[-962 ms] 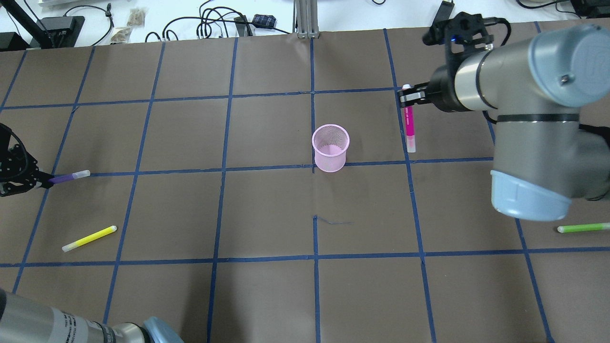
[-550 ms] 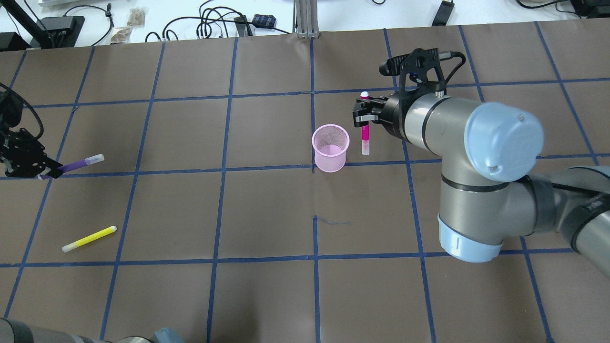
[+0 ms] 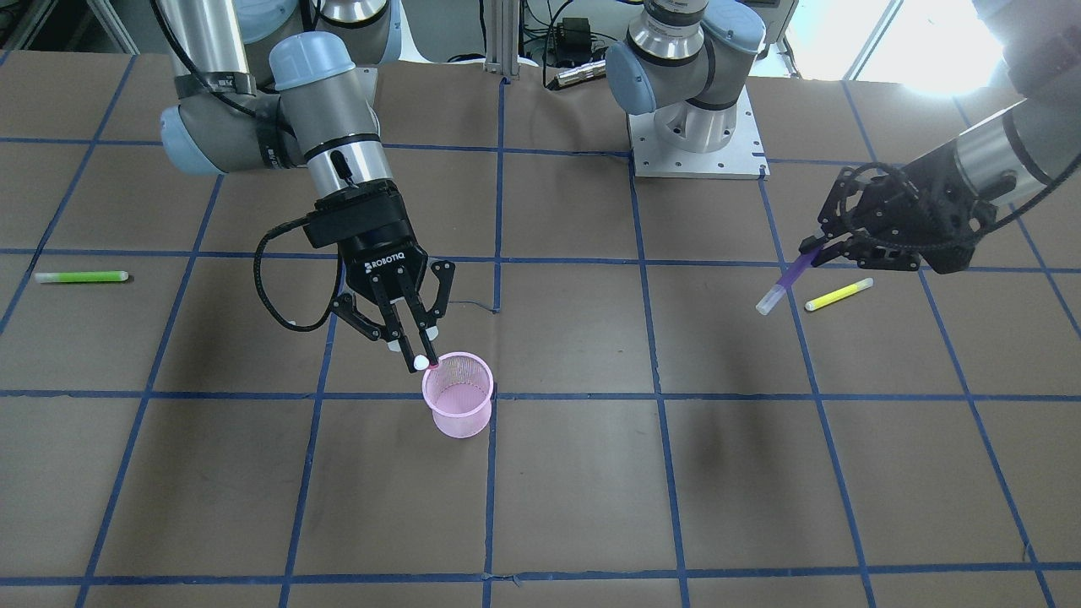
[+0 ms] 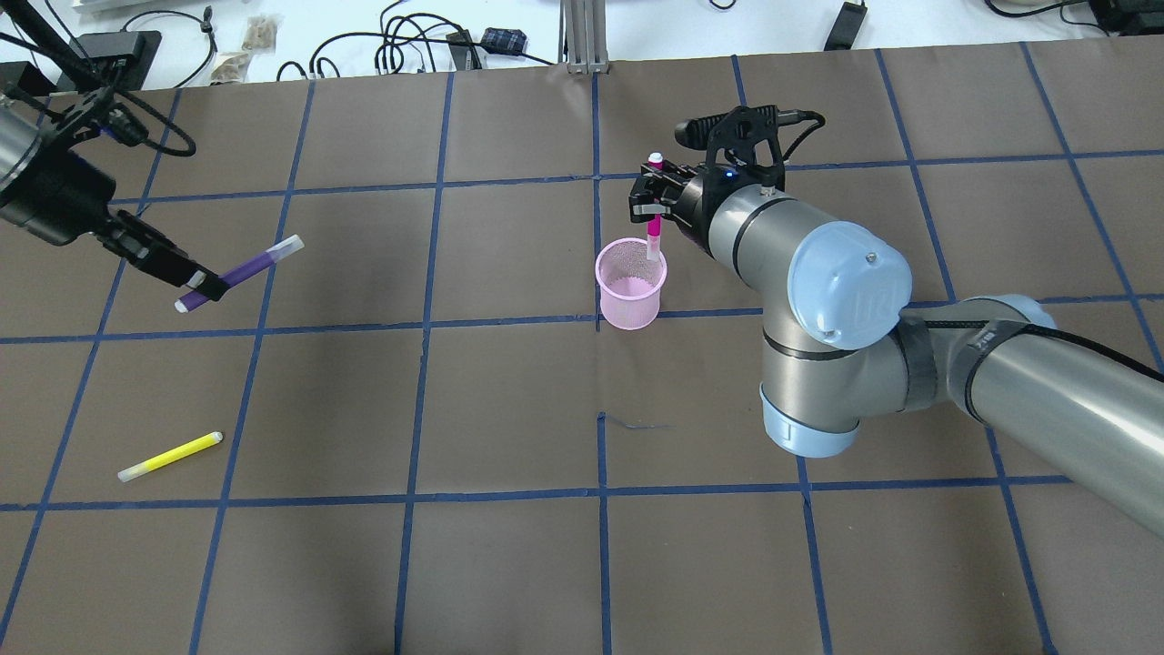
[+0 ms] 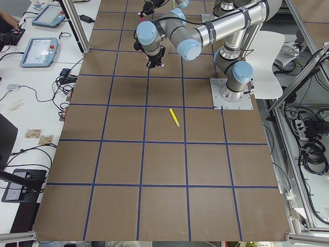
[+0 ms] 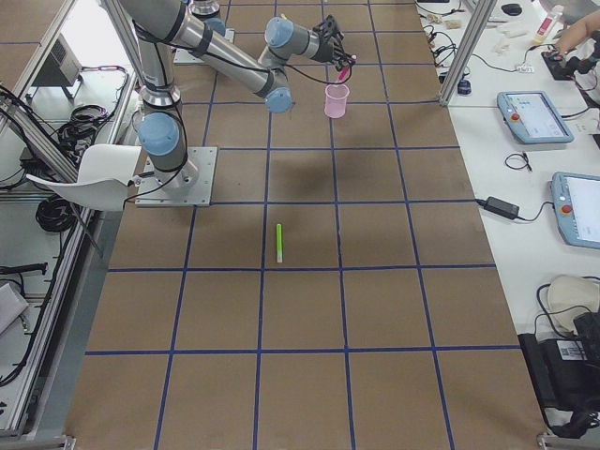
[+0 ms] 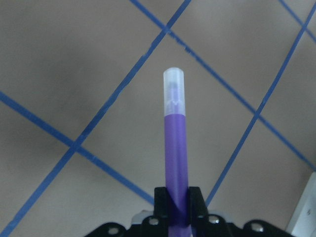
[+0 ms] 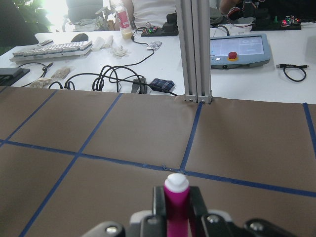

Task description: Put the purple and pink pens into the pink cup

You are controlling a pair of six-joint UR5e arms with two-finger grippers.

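The pink mesh cup [image 4: 629, 284] stands upright at the table's middle and also shows in the front view [image 3: 459, 397]. My right gripper [image 4: 650, 196] is shut on the pink pen [image 4: 653, 229] and holds it tilted. The pen's lower end is at the cup's far rim; I cannot tell if it is inside. In the front view the right gripper [image 3: 414, 350] hangs over the cup's edge. My left gripper [image 4: 195, 287] is shut on the purple pen [image 4: 247, 268] and holds it tilted above the table at the far left. The left wrist view shows the purple pen [image 7: 175, 143].
A yellow pen [image 4: 170, 456] lies on the table at the front left. A green pen [image 3: 81, 276] lies on the robot's right side. Cables and devices lie on the white bench beyond the table's far edge [image 4: 418, 45].
My right arm has carried the pink pen leftward from beside the cup to its rim. My left arm has lifted the purple pen and moved it farther away and to the right.
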